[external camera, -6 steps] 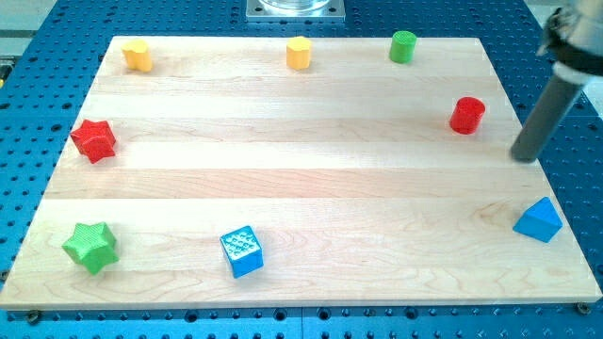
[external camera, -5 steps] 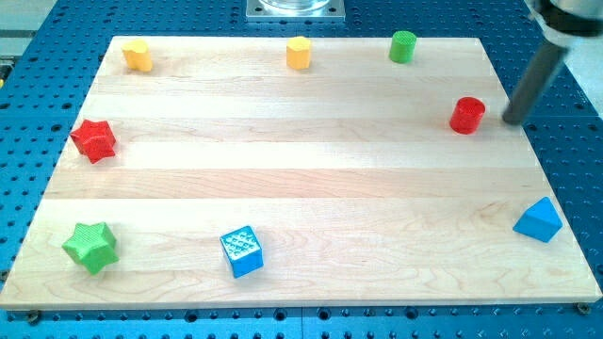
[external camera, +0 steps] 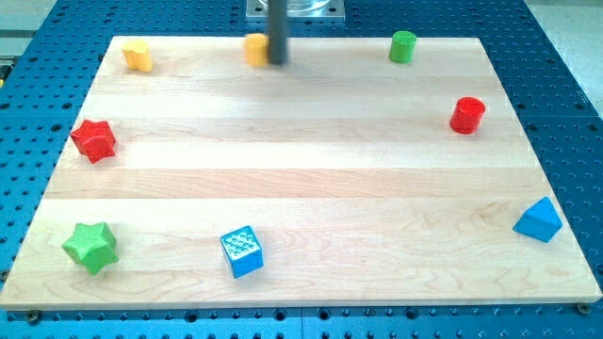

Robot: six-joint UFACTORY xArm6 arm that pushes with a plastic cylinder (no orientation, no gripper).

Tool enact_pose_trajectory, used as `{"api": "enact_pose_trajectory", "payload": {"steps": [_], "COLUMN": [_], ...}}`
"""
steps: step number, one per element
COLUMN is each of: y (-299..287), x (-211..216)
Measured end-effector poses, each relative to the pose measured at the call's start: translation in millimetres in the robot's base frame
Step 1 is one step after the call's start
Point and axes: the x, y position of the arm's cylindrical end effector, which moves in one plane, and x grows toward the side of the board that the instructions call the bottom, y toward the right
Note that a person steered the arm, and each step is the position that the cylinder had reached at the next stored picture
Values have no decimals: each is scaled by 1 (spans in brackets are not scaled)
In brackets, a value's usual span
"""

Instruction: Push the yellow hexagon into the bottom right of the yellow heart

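My tip sits at the view's top edge of the board, pressed against the right side of the yellow hexagon. No jaws on this rig, just the bare rod, so nothing to be apart or clamped. The yellow heart is well to the view's left, near the top-left corner, with bare wood between the 2. Step in hand, I judge: mid-push, driving the hexagon leftward along the top edge. Next move calls for continuing left with a slight downward bias, so the hexagon ends just below-right of the heart without knocking it. The other 6 blocks lie well clear of this path.
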Motion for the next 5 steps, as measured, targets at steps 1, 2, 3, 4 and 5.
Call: {"api": "enact_pose_trajectory", "payload": {"steps": [1,2,3,4,5], "y": [5,-45,-107,-109,-138], "x": [-14,-28,-1,-19,-46]}}
